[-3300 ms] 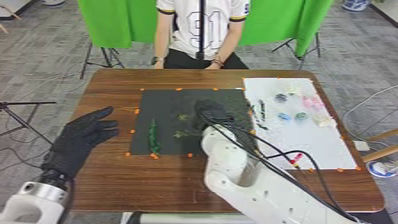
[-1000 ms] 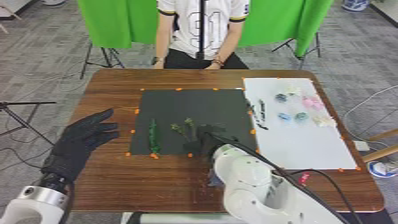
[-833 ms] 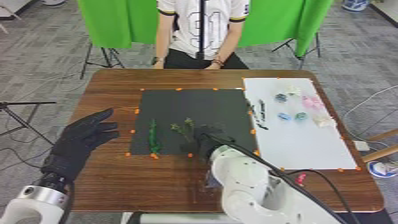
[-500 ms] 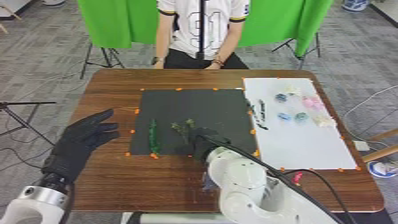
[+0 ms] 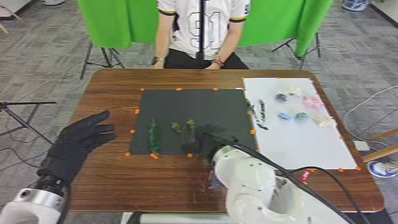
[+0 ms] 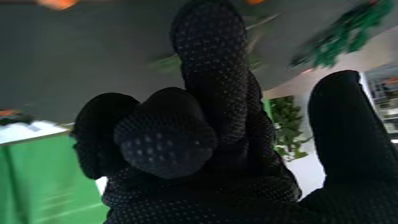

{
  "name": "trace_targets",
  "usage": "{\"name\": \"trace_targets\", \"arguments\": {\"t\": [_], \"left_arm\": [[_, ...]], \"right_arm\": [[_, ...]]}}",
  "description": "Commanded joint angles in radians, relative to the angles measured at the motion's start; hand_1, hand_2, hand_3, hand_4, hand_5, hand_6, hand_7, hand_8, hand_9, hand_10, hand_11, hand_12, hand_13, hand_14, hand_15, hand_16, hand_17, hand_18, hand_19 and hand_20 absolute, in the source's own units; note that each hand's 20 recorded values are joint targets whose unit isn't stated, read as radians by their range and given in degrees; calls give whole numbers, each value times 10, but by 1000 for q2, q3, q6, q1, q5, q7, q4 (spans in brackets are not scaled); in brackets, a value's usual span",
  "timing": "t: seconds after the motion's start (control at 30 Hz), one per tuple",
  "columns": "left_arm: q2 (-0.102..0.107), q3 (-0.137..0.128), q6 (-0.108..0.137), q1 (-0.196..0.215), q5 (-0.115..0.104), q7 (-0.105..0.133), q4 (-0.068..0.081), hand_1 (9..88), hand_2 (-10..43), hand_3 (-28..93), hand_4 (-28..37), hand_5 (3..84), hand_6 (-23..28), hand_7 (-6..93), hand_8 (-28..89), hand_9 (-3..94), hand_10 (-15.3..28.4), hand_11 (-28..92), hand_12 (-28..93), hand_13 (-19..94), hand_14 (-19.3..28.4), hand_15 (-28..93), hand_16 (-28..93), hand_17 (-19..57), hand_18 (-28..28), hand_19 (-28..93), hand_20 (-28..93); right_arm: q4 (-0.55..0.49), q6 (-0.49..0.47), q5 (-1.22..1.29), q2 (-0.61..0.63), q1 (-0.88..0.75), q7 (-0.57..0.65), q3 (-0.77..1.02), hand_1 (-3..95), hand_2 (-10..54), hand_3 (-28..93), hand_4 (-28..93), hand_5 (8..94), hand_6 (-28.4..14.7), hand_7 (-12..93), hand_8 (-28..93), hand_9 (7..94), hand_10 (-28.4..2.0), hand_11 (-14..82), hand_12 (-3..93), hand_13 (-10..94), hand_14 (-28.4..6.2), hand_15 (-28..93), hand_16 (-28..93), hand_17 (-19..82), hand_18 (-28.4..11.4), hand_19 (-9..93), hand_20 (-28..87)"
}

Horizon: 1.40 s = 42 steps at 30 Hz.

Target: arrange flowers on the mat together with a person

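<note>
Dark mat (image 5: pixel 182 106): over its near right part, our right hand (image 5: pixel 207 144), released; we are seemingly moving it away from the green sprigs (image 5: pixel 190 125).

Dk mat (image 5: pixel 191 105) w/ dk-green stem (image 5: pixel 153 137) on L & paler sprigs (image 5: pixel 190 124) nr ctr, pastel blooms (image 5: pixel 312 102) on wht sheet (image 5: pixel 298 145).
</note>
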Motion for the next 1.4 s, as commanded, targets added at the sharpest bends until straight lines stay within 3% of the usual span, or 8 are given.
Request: {"name": "trace_targets", "arguments": {"t": [0.03, 0.17, 0.3, 0.5, 0.57, 0.9, 1.17, 1.4], "left_arm": [[6, -10, 21, 42, -12, 65, -12, 228, 69, 782, -274, 368, 102, 148, -103, 341, 215, 360, 96, 242, 276, 641, -133, -76, 251, 609, 86], [36, 1, 88, 69, -37, 176, -21, 216, 66, 776, -279, 363, 98, 147, -103, 327, 208, 347, 93, 240, 277, 638, -134, -77, 253, 607, 85], [52, 15, 127, 60, -55, 243, -23, 206, 60, 773, -281, 347, 84, 145, -103, 305, 197, 325, 91, 229, 270, 627, -133, -79, 254, 592, 81], [37, 3, 121, 46, -54, 249, -11, 188, 52, 771, -282, 330, 68, 150, -103, 277, 179, 298, 98, 200, 251, 585, -127, -91, 253, 551, 73], [34, 10, 139, 46, -65, 264, -7, 183, 49, 770, -282, 327, 65, 150, -105, 272, 177, 293, 100, 192, 247, 573, -124, -94, 252, 541, 71], [-25, -14, 108, 88, -64, 245, -6, 174, 48, 768, -283, 330, 64, 148, -101, 302, 190, 315, 116, 208, 253, 593, -99, -84, 259, 563, 104], [-6, 0, 122, 78, -75, 274, -4, 172, 49, 768, -283, 327, 64, 146, -102, 296, 185, 306, 110, 210, 254, 590, -107, -84, 259, 550, 112], [0, 2, 117, 77, -79, 264, -4, 162, 57, 763, -283, 323, 63, 148, -102, 306, 188, 305, 113, 212, 257, 589, -105, -84, 261, 550, 120]], "right_arm": [[-82, 161, 107, 104, -147, -73, 253, 259, 119, 511, -153, 763, -64, 98, -95, 892, -175, 280, 202, 858, -87, 622, 194, 607, -196, 931, 90], [-120, 309, 225, 110, -293, -206, 449, 247, 130, 512, -155, 668, -74, 89, -90, 767, -209, 245, 179, 734, -162, 604, 144, 474, -241, 925, -117], [-132, 516, 424, 108, -420, -371, 578, 205, 139, 570, -178, 604, -72, 94, -90, 661, -226, 225, 166, 620, -208, 615, 117, 376, -268, 881, -159], [-105, 693, 755, 86, -536, -600, 673, 172, 150, 653, -214, 542, -60, 115, -98, 553, -235, 211, 161, 483, -236, 613, 81, 216, -284, 710, -13], [-95, 661, 867, 62, -577, -662, 726, 168, 149, 664, -221, 531, -57, 117, -100, 540, -236, 205, 158, 461, -242, 603, 76, 180, -284, 660, 17], [-72, 696, 1128, 18, -681, -838, 829, 153, 131, 714, -249, 483, -39, 132, -111, 476, -224, 186, 157, 390, -239, 574, 79, 106, -284, 544, 129], [-69, 702, 1150, 14, -687, -903, 845, 147, 124, 722, -249, 470, -33, 130, -106, 465, -220, 179, 159, 382, -237, 569, 81, 97, -284, 531, 142], [-70, 689, 1152, 11, -689, -911, 851, 144, 123, 727, -250, 469, -30, 131, -108, 469, -218, 182, 160, 384, -237, 568, 83, 95, -284, 526, 156]]}}
